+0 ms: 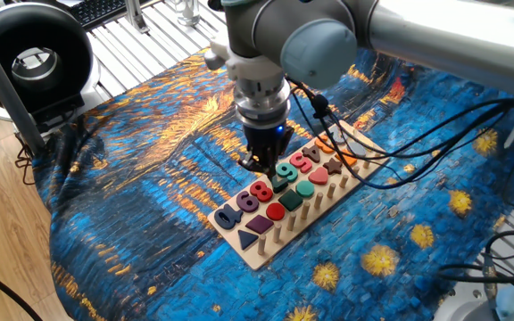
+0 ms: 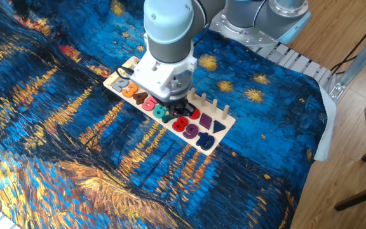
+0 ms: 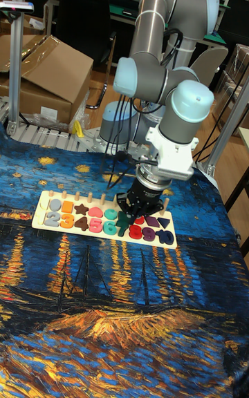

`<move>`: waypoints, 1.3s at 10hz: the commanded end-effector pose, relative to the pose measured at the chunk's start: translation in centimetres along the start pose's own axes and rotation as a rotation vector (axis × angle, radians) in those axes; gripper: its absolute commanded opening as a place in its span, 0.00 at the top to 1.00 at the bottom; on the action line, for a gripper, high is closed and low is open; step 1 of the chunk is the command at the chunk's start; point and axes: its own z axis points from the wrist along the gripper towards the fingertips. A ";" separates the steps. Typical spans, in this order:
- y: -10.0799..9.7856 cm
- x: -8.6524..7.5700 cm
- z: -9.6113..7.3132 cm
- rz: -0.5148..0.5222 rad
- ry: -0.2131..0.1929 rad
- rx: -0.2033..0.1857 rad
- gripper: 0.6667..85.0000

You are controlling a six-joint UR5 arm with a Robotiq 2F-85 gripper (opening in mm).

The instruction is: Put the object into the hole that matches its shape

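The object [image 1: 279, 184], a slim blackish-green number piece, lies in the number row of the long light-wood board [image 1: 259, 256] between the teal number [image 1: 286, 169] and the pink-red number [image 1: 260, 190]. The tall fixed view shows the object [image 3: 123, 223] slightly askew on the board [image 3: 39, 222]. It covers the hole, so the hole is hidden. My gripper [image 1: 261, 165] hangs low at the number-side edge of the board, just beside the object, fingers closed and holding nothing. In the other fixed view the gripper [image 2: 173, 109] hides most of the piece.
Upright wooden pegs [image 2: 208, 102] line the far edge of the board [image 2: 226, 122]. Black cables [image 1: 391, 174] trail from the wrist across the blue patterned cloth. A black round device [image 1: 29, 58] stands at the back left, and a cardboard box [image 3: 48, 73] sits behind the table.
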 end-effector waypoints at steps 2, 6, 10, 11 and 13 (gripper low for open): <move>-1.6 -0.3 0.4 -0.078 0.001 0.045 0.99; -2.4 -2.1 0.9 -0.110 -0.042 0.054 0.99; -2.7 -3.8 1.0 -0.132 -0.082 0.063 0.99; -2.5 -4.1 1.1 -0.131 -0.090 0.058 0.99; -2.7 -4.2 1.3 -0.131 -0.095 0.064 0.99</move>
